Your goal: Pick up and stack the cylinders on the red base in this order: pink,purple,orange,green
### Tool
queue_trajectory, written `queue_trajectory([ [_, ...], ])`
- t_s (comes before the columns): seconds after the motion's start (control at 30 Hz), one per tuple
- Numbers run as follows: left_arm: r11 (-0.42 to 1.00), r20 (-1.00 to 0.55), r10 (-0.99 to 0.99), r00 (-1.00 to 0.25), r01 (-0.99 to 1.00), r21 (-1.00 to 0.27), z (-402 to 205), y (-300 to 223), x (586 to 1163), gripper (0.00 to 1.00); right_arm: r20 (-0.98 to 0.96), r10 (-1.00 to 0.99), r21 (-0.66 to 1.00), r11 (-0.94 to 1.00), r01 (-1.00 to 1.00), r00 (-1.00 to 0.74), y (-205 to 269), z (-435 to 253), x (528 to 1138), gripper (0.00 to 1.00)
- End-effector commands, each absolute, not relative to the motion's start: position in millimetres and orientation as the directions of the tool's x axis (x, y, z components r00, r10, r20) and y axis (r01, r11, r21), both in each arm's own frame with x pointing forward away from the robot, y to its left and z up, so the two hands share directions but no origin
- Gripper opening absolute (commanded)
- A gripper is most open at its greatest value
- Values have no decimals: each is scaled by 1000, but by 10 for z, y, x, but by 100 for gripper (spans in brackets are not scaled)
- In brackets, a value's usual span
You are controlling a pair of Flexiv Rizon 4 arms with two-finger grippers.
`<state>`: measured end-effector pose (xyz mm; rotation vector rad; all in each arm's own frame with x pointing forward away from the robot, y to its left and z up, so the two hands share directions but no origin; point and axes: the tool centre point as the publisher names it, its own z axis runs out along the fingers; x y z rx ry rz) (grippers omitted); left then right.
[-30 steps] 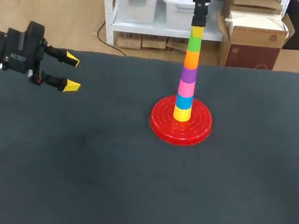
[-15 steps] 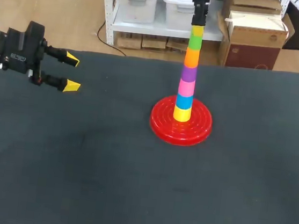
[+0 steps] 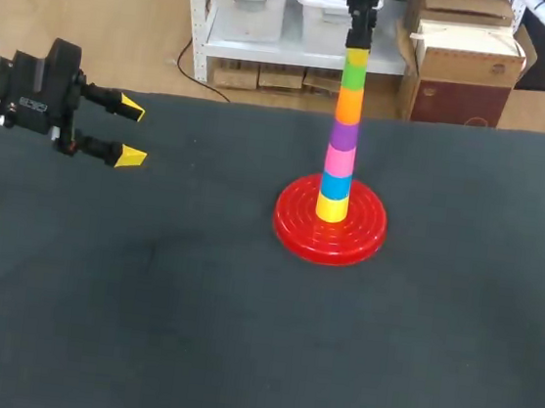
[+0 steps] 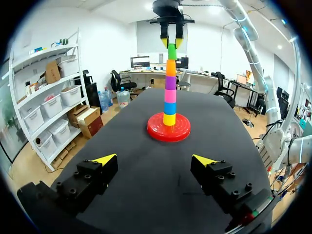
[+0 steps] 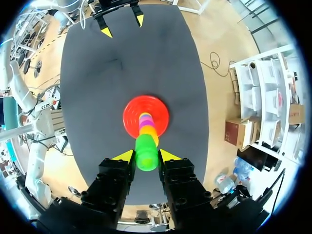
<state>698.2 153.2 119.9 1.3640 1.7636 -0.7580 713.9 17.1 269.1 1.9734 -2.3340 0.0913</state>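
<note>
On the dark surface [image 3: 144,298] the red base [image 3: 329,225] lies right of the middle, towards the far edge. A single upright column of cylinders rises from its centre. From the bottom up they are the yellow cylinder [image 3: 331,209], the blue cylinder [image 3: 335,186], the pink cylinder [image 3: 341,160], the purple cylinder [image 3: 345,134], the orange cylinder [image 3: 350,105] and the green cylinder [image 3: 354,75]. Each rests on the one below, and I see no gap between the green one and the orange one.

The right hand [image 3: 356,54] comes straight down over the column. In the right wrist view its two yellow tips press against the green cylinder [image 5: 146,148] from opposite sides, so the right hand [image 5: 146,156] is closed on that top piece. The rest of the stack and the red base [image 5: 131,114] show directly beneath. The left wrist view shows the same thing from the side: the right hand [image 4: 171,42] pinches the upper end of the green cylinder [image 4: 171,52].

The left hand [image 3: 129,132] hangs above the surface's left part, well apart from the base. Its fingers point towards the stack and are spread wide with nothing between them. In its own view the left hand [image 4: 155,160] faces the red base [image 4: 168,134], with the column straight ahead of it
</note>
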Motion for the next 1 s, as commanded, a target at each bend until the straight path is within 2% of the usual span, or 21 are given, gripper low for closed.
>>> queue_trajectory([
  [0.03,252,-851,509,-130,968,3,1188,1539,6968,100,109,-978,3,181,-983,-180,148,2602,7122,0],
  [0.5,252,-851,509,-130,968,3,1188,1539,6968,100,121,-974,-11,189,-982,-189,157,2633,7166,0],
  [0.7,252,-851,509,-130,968,3,1188,1539,6968,100,122,-980,87,166,-982,-155,184,2514,7202,0],
  [0.97,252,-851,509,-130,968,3,1188,1539,6968,100,67,-979,86,198,-976,-193,150,2416,7082,0],
  [1.0,252,-851,509,-130,968,3,1188,1539,6968,100,53,-980,75,198,-977,-194,148,2445,7065,18],
])
